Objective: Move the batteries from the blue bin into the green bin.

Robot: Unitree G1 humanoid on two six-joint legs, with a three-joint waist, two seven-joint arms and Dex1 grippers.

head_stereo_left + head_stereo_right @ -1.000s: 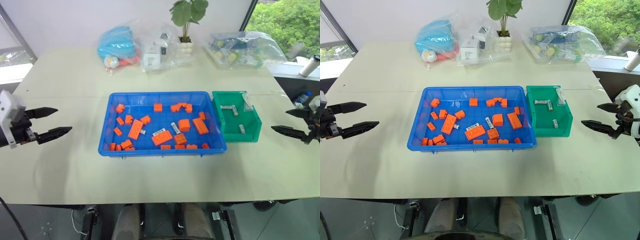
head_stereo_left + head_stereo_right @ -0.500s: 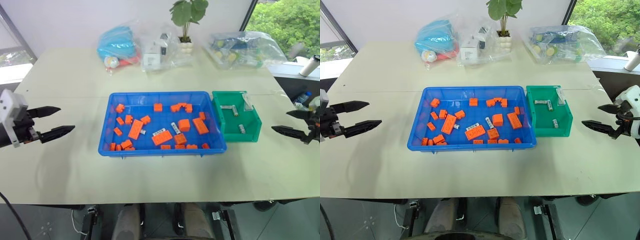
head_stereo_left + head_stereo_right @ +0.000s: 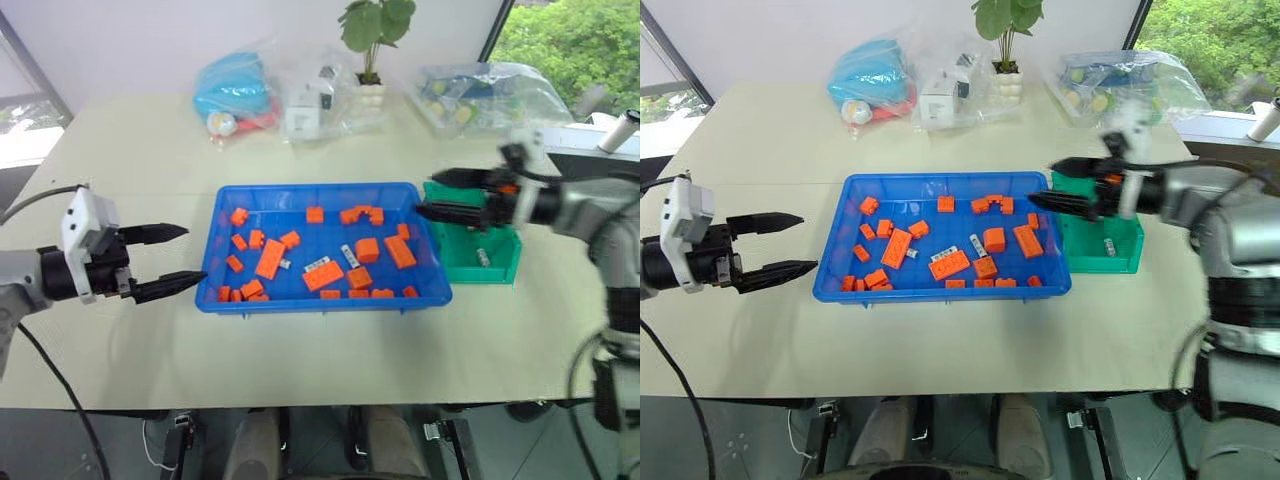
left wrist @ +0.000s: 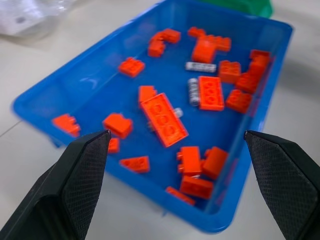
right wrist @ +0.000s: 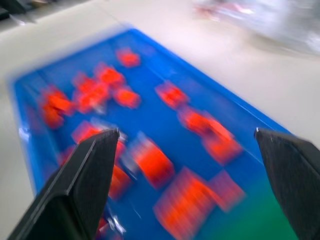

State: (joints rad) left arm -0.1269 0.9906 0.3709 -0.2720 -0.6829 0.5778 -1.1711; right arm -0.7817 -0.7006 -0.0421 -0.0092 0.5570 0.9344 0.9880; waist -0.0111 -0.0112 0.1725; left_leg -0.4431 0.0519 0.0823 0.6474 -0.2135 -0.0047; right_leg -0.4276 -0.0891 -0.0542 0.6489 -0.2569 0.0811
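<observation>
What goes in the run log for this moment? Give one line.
left gripper: open, empty, beside blue bin | right gripper: open, empty, above blue/green bin border | batteries: several in blue bin

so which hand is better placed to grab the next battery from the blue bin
Probably the right hand: open, over the blue bin's right end beside the green bin, nearer the batteries mid-tray. The left hand, also open, is outside the bin's left wall.
</observation>
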